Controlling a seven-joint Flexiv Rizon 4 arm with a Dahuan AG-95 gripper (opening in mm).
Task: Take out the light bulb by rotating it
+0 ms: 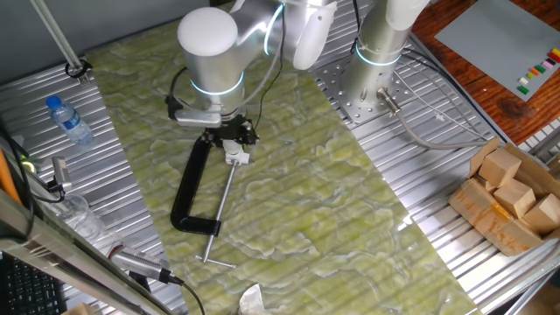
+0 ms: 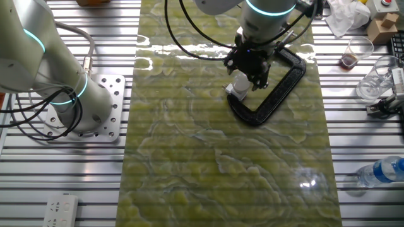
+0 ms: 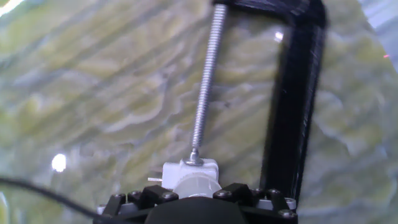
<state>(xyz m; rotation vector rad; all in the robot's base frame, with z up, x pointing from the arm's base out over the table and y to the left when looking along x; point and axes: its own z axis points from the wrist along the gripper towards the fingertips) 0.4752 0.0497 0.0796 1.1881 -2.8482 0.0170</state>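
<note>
1. In the hand view, the gripper (image 3: 196, 199) sits at 6 o'clock, right over the light bulb (image 3: 194, 185); the fingers are open, not clenched on it.
2. The bulb pokes from a white socket (image 3: 189, 169), pinned by the screw (image 3: 205, 81) of a black clamp (image 3: 298, 99) that runs off toward 12 o'clock.
3. The bulb looks light, smooth and fragile, probably slippery; a gentle grip around its round glass, not the metal base, seems best for twisting.
4. Count: one bulb, one socket, one clamp.
5. Farther out in one fixed view, one bottle (image 1: 68, 119) lies at 9 o'clock and a box of wooden blocks (image 1: 512, 197) at 3 o'clock.
</note>
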